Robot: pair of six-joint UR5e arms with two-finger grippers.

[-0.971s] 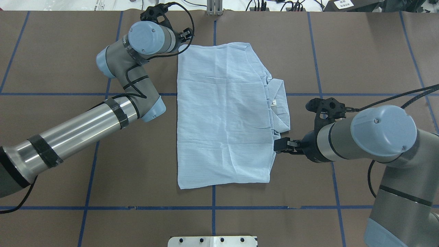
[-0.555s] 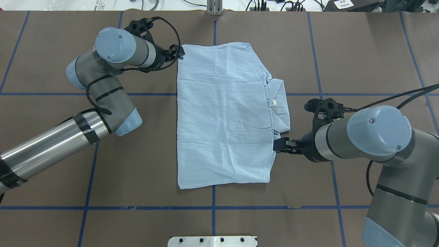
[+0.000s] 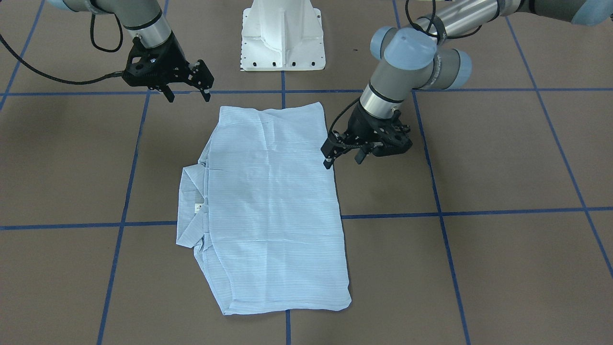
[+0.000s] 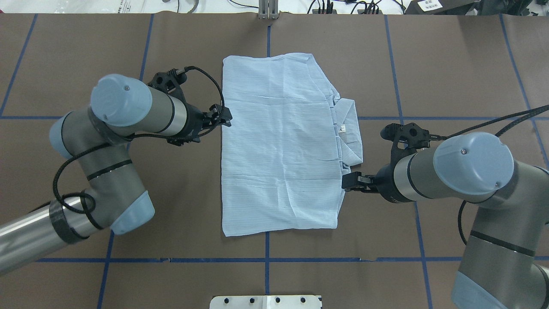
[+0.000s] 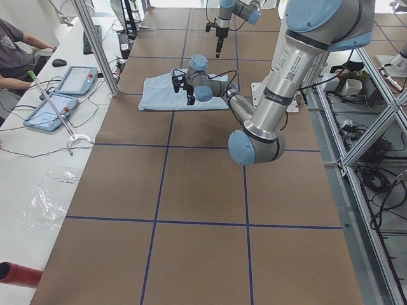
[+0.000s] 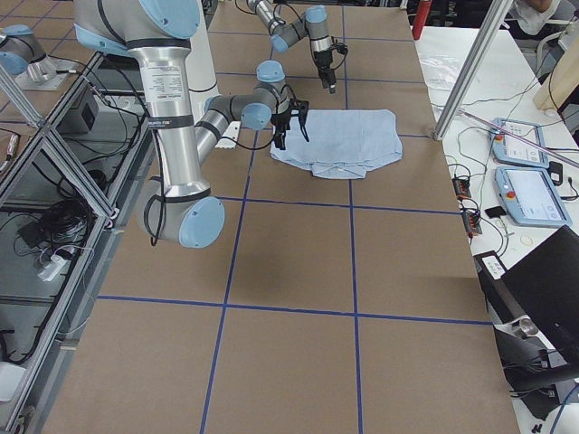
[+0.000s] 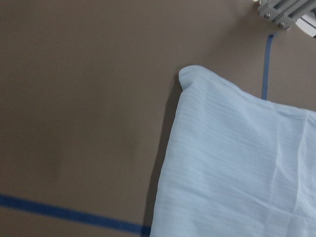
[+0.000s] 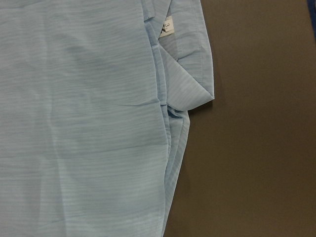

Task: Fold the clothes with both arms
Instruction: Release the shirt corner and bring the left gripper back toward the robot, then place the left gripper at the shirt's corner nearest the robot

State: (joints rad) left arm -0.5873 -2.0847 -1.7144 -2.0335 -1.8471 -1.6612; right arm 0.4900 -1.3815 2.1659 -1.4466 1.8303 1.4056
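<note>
The light-blue shirt (image 4: 279, 141) lies folded into a flat rectangle on the brown table, with its collar (image 4: 349, 128) and white neck label on the side of my right arm. It also shows in the front view (image 3: 273, 201). My left gripper (image 4: 223, 116) is open and empty, right at the shirt's left edge; its fingers (image 3: 328, 162) hang just beside the cloth. My right gripper (image 3: 187, 92) is open and empty, above the table by the shirt's near right corner, below the collar in the overhead view (image 4: 351, 181). The wrist views show the shirt and the table.
The white pedestal base (image 3: 282, 38) stands at the near table edge behind the shirt. Blue tape lines (image 4: 399, 86) grid the brown table. A metal post (image 4: 268, 10) and cables sit at the far edge. Operators' tablets (image 5: 60, 95) lie on a side bench.
My left arm swung back from the shirt's far left corner toward me along its left edge, to about mid-length. The right arm barely shifted. The shirt did not move.
</note>
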